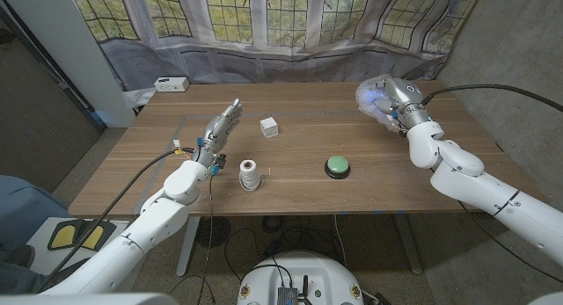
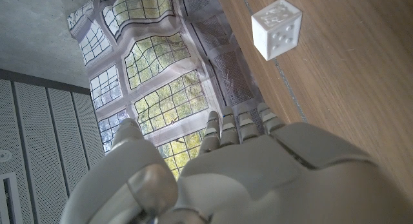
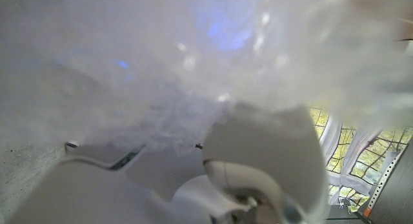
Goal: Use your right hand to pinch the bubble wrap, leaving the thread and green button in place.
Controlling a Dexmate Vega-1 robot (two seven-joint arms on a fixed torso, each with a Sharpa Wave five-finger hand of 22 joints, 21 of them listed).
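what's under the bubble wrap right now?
The right hand is under and behind the bubble wrap at the table's far right corner. The wrap covers the fingers, so their grip can't be seen, nor whether it's off the wood.

wooden table (image 1: 299, 195), thread spool (image 1: 250, 174), green button (image 1: 337, 167), die (image 1: 269, 126)

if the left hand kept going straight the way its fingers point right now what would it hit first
Probably nothing on the table. The left hand points toward the far edge, passing left of the white die. In the left wrist view the die sits off to the side of the fingers, with the window curtain ahead, though depth is unclear.
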